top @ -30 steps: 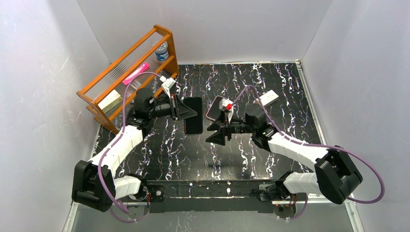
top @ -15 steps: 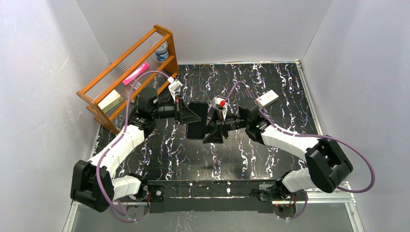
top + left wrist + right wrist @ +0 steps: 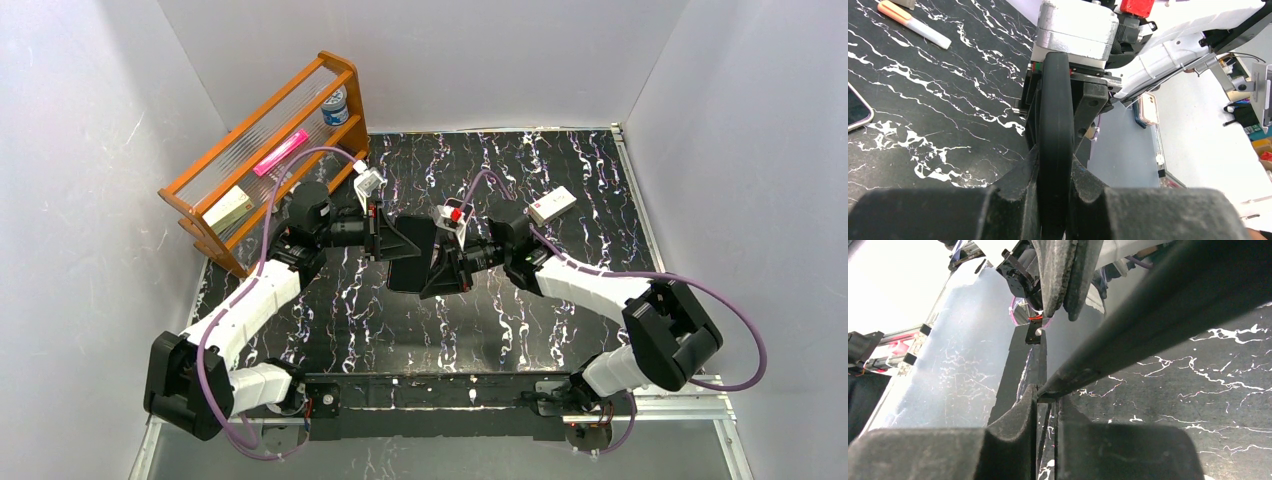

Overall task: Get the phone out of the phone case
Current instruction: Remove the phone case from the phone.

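Observation:
The black phone case [image 3: 404, 270] hangs above the table between both arms. The left wrist view shows it edge-on as a thick black slab [image 3: 1055, 115]. Whether the phone sits inside cannot be told from these angles. My left gripper [image 3: 408, 243] is shut on one end of the phone case, its fingers [image 3: 1018, 175] pressed against both faces. My right gripper [image 3: 440, 266] is shut on the opposite end. In the right wrist view its fingertips [image 3: 1030, 407] pinch a thin edge of the phone case [image 3: 1158, 315].
A wooden rack [image 3: 268, 150] holding a pink item and a blue bottle stands at the back left. A white box [image 3: 552, 205] lies at the back right. An orange-and-white marker [image 3: 913, 24] and another phone [image 3: 857, 112] lie on the marble table [image 3: 560, 150].
My right gripper has shut on the edge of the phone case. The left arm has carried the phone case slightly right towards it.

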